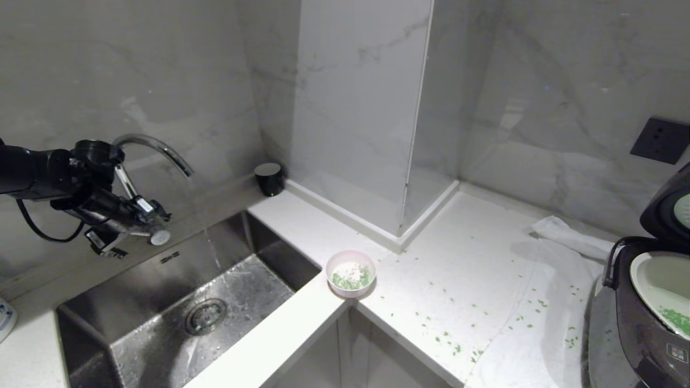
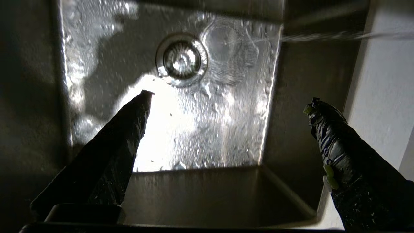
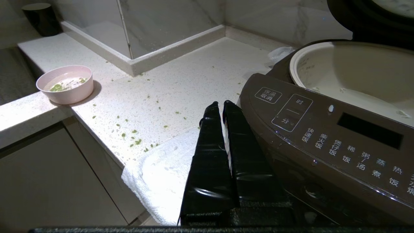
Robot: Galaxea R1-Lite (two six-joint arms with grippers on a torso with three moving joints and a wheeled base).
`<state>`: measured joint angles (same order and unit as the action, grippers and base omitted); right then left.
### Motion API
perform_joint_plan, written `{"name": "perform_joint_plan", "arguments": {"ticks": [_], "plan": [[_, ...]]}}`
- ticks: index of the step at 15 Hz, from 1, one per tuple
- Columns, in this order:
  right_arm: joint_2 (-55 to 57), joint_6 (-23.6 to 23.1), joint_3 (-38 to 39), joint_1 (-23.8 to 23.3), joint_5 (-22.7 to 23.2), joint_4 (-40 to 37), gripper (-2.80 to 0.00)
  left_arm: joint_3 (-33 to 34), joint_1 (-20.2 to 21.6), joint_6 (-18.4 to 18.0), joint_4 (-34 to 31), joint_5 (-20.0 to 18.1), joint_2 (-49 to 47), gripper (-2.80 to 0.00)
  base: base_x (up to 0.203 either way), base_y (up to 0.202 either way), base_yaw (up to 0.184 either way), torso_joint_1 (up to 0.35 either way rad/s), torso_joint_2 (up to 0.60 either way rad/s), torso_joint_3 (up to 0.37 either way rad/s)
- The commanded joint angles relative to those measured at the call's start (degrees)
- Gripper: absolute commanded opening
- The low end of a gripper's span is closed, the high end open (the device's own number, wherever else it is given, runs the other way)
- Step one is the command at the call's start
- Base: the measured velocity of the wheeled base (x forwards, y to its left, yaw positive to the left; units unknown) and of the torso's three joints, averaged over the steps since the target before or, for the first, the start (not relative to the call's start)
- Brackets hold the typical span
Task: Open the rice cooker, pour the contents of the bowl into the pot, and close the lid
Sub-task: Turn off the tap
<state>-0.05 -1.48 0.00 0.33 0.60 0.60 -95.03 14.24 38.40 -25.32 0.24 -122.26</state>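
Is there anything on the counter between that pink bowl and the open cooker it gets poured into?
Nothing solid. Between the bowl and the rice cooker lie only scattered green bits and a flat white cloth.

The sink (image 1: 161, 345) was wet, shiny steel; the surface (image 1: 458, 269) speckled matt stone; the towel (image 3: 161, 174) white nubbly cloth; the cooker (image 3: 323, 129) glossy plastic.

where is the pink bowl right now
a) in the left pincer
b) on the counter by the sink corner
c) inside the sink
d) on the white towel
b) The bowl stands on the counter at the sink corner, with nothing holding it.
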Motion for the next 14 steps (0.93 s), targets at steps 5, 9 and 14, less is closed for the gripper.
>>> {"name": "perform_joint_plan", "arguments": {"ticks": [5,9,14], "plan": [[0.0,0.0,0.1,0.0,0.0,0.0,-2.80,-8.1,3.5,-1.9,-0.3,0.0,-8.6,-2.80,0.000,0.000,0.000,0.000,0.00,0.000],[0.0,0.0,0.1,0.0,0.0,0.0,-2.80,-13.5,4.2,-2.0,-0.4,0.0,-13.1,-2.80,0.000,0.000,0.000,0.000,0.00,0.000],[0.0,0.0,0.1,0.0,0.0,0.0,-2.80,-16.5,4.5,-2.1,-0.2,0.0,-16.6,-2.80,0.000,0.000,0.000,0.000,0.00,0.000]]}}
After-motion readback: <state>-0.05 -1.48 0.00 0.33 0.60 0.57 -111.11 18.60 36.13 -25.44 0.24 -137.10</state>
